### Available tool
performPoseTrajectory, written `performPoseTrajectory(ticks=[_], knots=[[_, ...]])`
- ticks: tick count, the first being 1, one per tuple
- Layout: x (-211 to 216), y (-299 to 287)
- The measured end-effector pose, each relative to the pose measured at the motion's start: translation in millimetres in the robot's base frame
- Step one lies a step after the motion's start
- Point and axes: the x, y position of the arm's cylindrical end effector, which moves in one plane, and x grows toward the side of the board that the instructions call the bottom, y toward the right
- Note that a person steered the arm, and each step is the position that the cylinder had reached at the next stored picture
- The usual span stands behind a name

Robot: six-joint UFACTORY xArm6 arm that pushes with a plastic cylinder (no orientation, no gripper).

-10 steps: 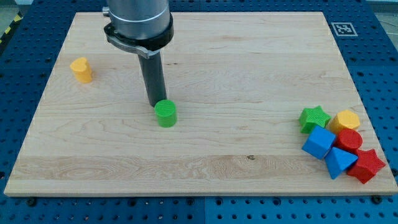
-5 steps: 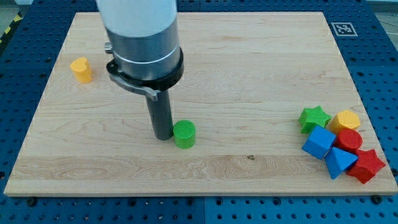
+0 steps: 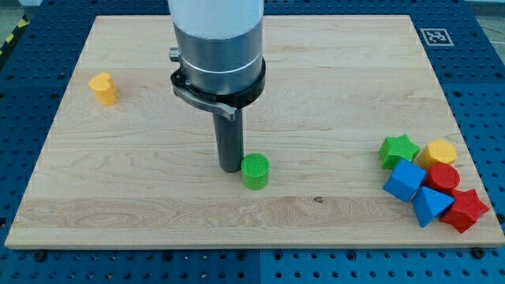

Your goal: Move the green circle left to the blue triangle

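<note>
The rod's tip [image 3: 230, 169] rests on the tabletop [image 3: 316, 79] touching the green circle [image 3: 255, 171], which sits just at the tip's 3 o'clock, near the board's middle. The tool is a bare rod with nothing to clench or release; it only pushes. The blue triangle [image 3: 431, 205] lies well apart, toward 4 o'clock from the circle, in the cluster beside a blue cube [image 3: 404, 181] and red star [image 3: 466, 210]. So the circle stands between tip and triangle, and a push slightly below 3 o'clock looks right.
</note>
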Motion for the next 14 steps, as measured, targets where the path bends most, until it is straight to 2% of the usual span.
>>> performPoseTrajectory(ticks=[5, 10, 14], knots=[[15.2, 38.6], [62.4, 78.6], [58.0, 138.5]])
